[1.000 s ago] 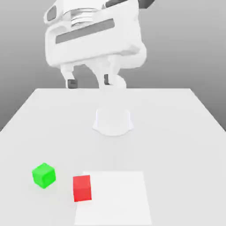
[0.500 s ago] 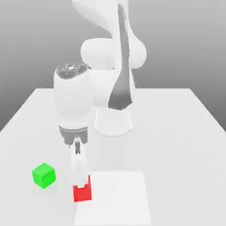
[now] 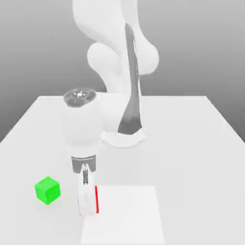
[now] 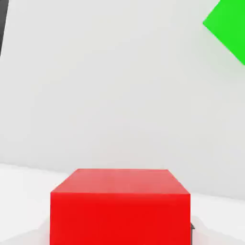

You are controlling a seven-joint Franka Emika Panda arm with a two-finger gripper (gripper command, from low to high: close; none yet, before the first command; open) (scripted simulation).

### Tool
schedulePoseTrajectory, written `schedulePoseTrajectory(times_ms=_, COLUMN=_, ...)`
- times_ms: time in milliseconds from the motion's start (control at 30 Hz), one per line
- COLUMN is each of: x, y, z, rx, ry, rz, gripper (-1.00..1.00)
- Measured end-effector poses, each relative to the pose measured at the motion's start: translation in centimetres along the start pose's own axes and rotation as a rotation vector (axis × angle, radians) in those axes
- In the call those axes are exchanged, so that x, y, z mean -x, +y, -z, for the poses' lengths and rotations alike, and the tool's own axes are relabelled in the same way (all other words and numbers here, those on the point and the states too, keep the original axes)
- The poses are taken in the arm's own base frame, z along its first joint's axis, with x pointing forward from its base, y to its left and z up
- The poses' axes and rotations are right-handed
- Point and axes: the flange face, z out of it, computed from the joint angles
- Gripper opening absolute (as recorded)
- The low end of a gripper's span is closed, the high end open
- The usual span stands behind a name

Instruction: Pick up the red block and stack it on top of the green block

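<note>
The claw (image 3: 88,210) is lowered over the red block (image 3: 97,199) and is closed on it, the jaws drawn in against its sides. In the exterior view the claw covers most of the block, leaving a narrow upright red strip on the exterior view's right of the claw and a thinner red trace on the other side. In the hand view the red block is close to the camera, its top face and one side face in plain sight, with a small dark part of the claw just beside it. The block is located at the edge of the white square (image 3: 127,215) on the exterior view's left; whether its underside bears on the surface cannot be told. The green block (image 3: 48,190) rests on the bench (image 3: 182,143), near the red block and apart from it, towards the exterior view's left. It is turned so that a corner edge faces the exterior camera, and its top is bare. The hand view shows part of it, cut off by the frame. The white arm (image 3: 110,24) reaches forward from its base (image 3: 123,139), which stands farther back on the bench. The red block is not stacked on the green one.
</note>
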Motion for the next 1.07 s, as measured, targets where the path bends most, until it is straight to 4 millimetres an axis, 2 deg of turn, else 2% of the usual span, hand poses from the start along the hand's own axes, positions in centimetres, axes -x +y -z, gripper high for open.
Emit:
schedulePoseTrajectory(times_ms=133, x=-2.0, y=-0.5, z=1.9, rx=0.005, ry=-0.006, rz=-0.007, gripper=-1.00)
schedulePoseTrajectory(times_ms=500, x=-9.3, y=-2.0, z=3.9, rx=0.005, ry=-0.015, rz=0.007, gripper=-1.00)
schedulePoseTrajectory(times_ms=733, x=-14.2, y=-2.2, z=5.1, rx=0.002, ry=-0.004, rz=0.017, gripper=-1.00)
schedulePoseTrajectory(times_ms=800, x=-14.6, y=-2.2, z=4.1, rx=0.002, ry=-0.001, rz=0.023, gripper=-1.00)
schedulePoseTrajectory(times_ms=933, x=-14.7, y=-2.3, z=0.0, rx=0.002, ry=0.000, rz=0.027, gripper=-1.00)
schedulePoseTrajectory(times_ms=967, x=-14.7, y=-2.2, z=-0.8, rx=0.002, ry=0.000, rz=0.027, gripper=1.00)
schedulePoseTrajectory(times_ms=1067, x=-14.7, y=-2.2, z=-0.8, rx=0.002, ry=0.000, rz=0.027, gripper=1.00)
